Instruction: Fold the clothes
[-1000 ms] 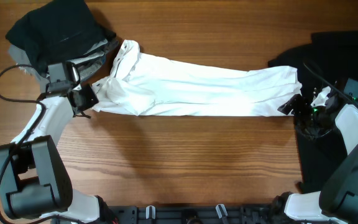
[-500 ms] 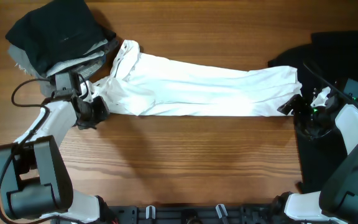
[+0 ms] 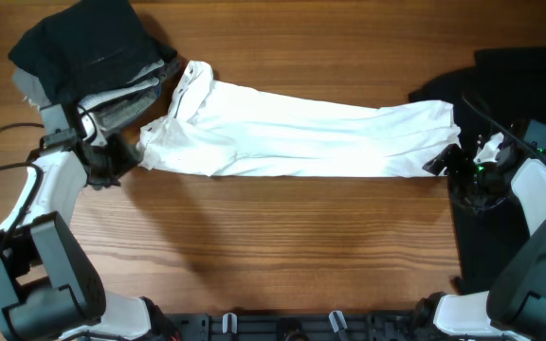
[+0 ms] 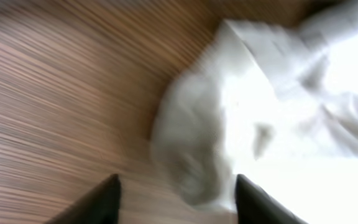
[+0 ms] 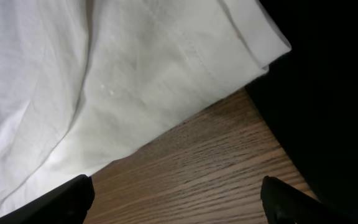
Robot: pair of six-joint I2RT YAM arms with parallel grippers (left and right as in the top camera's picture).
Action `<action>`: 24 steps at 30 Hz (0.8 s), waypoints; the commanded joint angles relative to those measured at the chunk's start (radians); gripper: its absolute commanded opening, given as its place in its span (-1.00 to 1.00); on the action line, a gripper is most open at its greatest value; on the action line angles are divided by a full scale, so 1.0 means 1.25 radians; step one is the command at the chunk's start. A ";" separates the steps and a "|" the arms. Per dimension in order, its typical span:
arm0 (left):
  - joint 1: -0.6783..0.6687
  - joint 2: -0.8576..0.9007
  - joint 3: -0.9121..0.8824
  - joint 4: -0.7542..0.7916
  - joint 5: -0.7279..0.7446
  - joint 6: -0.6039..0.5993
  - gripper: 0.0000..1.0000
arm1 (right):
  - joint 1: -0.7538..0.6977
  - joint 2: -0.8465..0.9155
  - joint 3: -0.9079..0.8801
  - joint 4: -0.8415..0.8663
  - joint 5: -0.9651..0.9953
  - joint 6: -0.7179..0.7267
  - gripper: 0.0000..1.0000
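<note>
The left gripper (image 4: 178,182) is spread and grips nothing. It sits at the left end of the white garment (image 3: 301,133), whose rumpled edge lies just ahead (the wrist view is blurred). The right gripper (image 5: 176,183) is spread too, low over bare wood at the garment's right hem. The garment stretches in a long band across the upper middle of the wooden table (image 3: 282,256). A dark clothes pile (image 3: 83,47) sits at upper left, and a black cloth (image 3: 486,256) covers the right edge.
</note>
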 commanded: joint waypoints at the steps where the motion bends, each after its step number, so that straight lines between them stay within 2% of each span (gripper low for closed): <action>1: -0.054 0.016 -0.013 -0.011 0.106 0.026 0.58 | -0.001 0.011 0.006 -0.001 0.002 -0.016 0.82; 6: -0.074 0.104 -0.042 0.064 0.000 0.023 0.18 | -0.001 0.011 0.006 -0.004 0.002 -0.017 0.82; 8: -0.074 0.141 -0.042 0.092 -0.038 0.023 -0.21 | 0.000 0.011 0.006 -0.006 0.002 -0.017 0.82; 9: -0.074 0.148 -0.042 0.093 -0.054 0.023 -0.62 | 0.000 0.011 0.006 -0.009 0.002 -0.017 0.81; 10: -0.073 0.147 -0.041 0.082 -0.077 0.023 -0.92 | 0.000 0.011 0.006 -0.020 0.002 -0.017 0.80; 16: -0.002 0.074 -0.006 -0.121 -0.201 0.023 -0.92 | 0.001 0.011 0.006 -0.097 0.002 -0.037 0.68; 20: 0.059 -0.002 -0.006 -0.207 -0.226 0.022 -0.92 | 0.013 0.011 -0.007 -0.175 0.003 -0.036 0.66; 22: 0.085 -0.028 -0.006 -0.227 -0.228 0.018 -0.92 | 0.029 0.011 -0.038 -0.143 0.002 -0.024 0.72; 24: 0.114 -0.044 -0.006 -0.238 -0.250 -0.021 -0.90 | 0.054 0.011 -0.080 -0.046 -0.006 -0.018 0.89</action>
